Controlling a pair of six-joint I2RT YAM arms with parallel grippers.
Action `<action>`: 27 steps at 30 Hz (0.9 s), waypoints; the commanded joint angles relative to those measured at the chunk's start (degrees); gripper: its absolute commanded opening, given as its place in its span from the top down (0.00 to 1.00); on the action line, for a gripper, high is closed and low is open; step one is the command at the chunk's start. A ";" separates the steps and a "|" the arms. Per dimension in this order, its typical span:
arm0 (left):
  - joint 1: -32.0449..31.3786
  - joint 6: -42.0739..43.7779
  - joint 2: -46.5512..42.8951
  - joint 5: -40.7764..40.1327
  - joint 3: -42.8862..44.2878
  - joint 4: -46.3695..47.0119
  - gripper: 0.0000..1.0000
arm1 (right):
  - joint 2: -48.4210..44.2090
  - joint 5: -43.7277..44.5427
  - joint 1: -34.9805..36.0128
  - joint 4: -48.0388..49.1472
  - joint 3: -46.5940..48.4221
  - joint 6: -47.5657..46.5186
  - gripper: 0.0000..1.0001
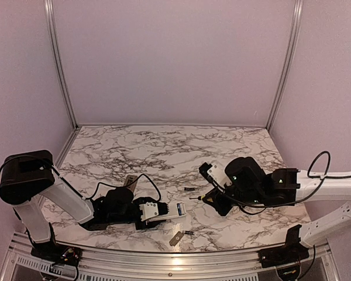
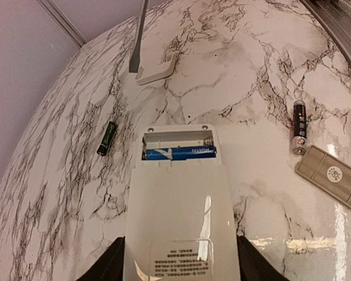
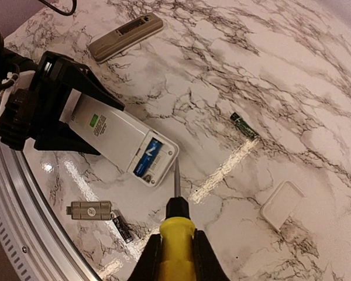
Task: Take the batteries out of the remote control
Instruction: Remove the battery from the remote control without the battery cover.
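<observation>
While the left gripper (image 2: pixel 181 266) clamps the remote (image 2: pixel 178 205) by its long sides, jaws partway apart on the white body, one blue battery (image 2: pixel 181 153) sits in the open bay (image 2: pixel 178 139) at the far end. Two dark batteries lie loose on the table (image 2: pixel 251 70), one left of the remote (image 2: pixel 107 139) and one right (image 2: pixel 299 127), just beside the cover (image 2: pixel 330 174). The right gripper (image 3: pixel 176 266) is closed tight on the screwdriver (image 3: pixel 176 237), tip near the bay. The blue battery is probably light, rigid, smooth and quick to roll. It sits too low for fingers, so levering up one end with the blade looks best.
</observation>
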 commanded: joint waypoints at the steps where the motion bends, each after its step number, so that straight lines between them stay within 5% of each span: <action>1: 0.31 -0.90 -0.86 -0.91 -0.71 3.96 1.00 | -2.51 3.39 0.42 -0.87 -0.32 1.73 1.00; 27: 0.32 -2.17 -2.73 -2.00 -2.70 8.15 1.00 | -8.36 3.54 0.34 -0.78 -0.78 5.89 1.00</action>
